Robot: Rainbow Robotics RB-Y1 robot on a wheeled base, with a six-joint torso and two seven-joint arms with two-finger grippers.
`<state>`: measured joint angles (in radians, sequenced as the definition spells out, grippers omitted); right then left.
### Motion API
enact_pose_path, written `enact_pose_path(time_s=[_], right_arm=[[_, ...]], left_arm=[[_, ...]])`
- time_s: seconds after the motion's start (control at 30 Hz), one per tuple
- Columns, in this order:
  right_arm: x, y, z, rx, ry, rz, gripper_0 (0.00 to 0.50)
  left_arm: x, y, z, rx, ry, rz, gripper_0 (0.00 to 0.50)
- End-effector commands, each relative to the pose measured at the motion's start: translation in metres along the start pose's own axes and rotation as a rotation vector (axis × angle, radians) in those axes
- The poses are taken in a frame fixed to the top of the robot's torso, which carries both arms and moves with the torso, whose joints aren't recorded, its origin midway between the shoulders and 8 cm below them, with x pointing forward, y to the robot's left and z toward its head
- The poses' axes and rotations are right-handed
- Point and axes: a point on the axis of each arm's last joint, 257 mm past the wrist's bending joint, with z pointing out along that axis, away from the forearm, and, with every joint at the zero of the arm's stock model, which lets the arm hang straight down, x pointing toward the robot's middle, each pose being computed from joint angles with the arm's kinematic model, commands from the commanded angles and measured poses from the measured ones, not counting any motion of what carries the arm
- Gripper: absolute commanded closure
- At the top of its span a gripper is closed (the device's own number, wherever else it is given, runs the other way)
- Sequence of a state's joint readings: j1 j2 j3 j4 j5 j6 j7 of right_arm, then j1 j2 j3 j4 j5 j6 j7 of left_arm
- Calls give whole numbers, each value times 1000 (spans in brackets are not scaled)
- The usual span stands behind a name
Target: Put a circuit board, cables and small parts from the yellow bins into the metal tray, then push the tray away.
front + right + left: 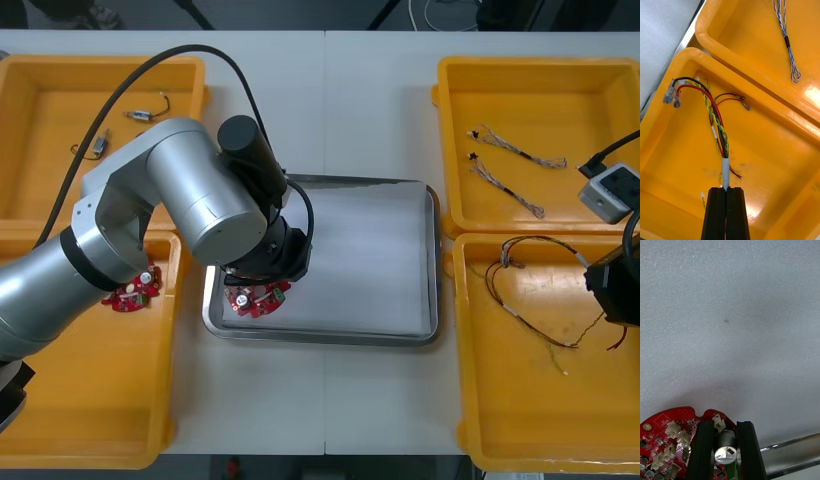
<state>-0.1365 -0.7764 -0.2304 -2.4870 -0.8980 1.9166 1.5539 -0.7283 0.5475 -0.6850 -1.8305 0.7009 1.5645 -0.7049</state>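
Over the near left corner of the metal tray [432, 262] in the front view, the left gripper [256, 283] hangs with a round red circuit board [262, 303] right under it, inside the rim. A second board [135, 292] sits in the yellow bin [60, 400] at the table's near left corner. Off at the table's right edge, the right gripper [606, 300] is well above the near right bin [520, 440], where the red and yellow cable [515, 312] sprawls. Twisted blue and white cables [520, 150] lie in the far right bin [540, 100], small metal parts [147, 113] in the far left bin [50, 120].

Right wrist view: the fingers [717, 213] are pinched almost together on the cable's white sleeve [726, 172], with the wires fanning out past the tips over the bin floor.

Left wrist view: the fingers [705, 450] stand apart by the width of a silver-topped can [725, 454] on the board and clamp it. The board is over the tray's white floor, just beside the rim [797, 444]. I can't tell if it's touching down.

So imo this is the set-down. Lower until the board lies flat, open only a little, then lift straight up so the fingers don't snag the white connectors [673, 427] next to the can. Stay off the rim so it doesn't tilt.
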Motion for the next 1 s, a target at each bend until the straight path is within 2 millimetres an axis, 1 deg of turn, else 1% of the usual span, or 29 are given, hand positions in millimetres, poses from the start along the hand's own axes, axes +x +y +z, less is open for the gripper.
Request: enact_pose_path(time_s=[0.03, 0.23, 0.27, 0.3, 0.33, 0.37, 0.4, 0.43, 0.67, 0.73, 0.83, 0.93, 1.0], right_arm=[[-10, -13, -15, 59, -27, -67, 500], [-10, -14, -15, 61, -27, -68, 500], [-10, -14, -15, 62, -27, -68, 500], [-10, -14, -15, 63, -27, -67, 500], [-10, -14, -15, 63, -27, -67, 500], [-10, -14, -15, 63, -27, -67, 500], [-10, -14, -15, 63, -27, -67, 500], [-10, -15, -15, 65, -27, -66, 500], [-10, -15, -15, 65, -27, -66, 500], [-10, -15, -15, 65, -27, -68, 500], [-10, -15, -15, 65, -27, -66, 500], [-10, -14, -15, 63, -27, -69, 500], [-11, -13, -15, 57, -30, -72, 500]], left_arm=[[-14, -22, -1, 10, -51, 24, 500], [-13, -21, 0, 6, -51, 26, 500], [-14, -21, 0, 6, -52, 25, 494], [-14, -22, 0, 7, -52, 25, 370], [-13, -21, 0, 7, -49, 23, 280], [-13, -22, 0, 9, -50, 23, 150], [-13, -22, 0, 9, -50, 21, 45], [-13, -22, 0, 7, -50, 22, 0], [-14, -22, -1, 8, -53, 22, 0], [-17, -21, -4, 7, -64, 22, 0], [-23, -18, -16, 4, -75, 18, 0], [-26, -14, -34, -5, -78, 11, 0], [-28, -12, -50, -10, -90, 17, 0]])
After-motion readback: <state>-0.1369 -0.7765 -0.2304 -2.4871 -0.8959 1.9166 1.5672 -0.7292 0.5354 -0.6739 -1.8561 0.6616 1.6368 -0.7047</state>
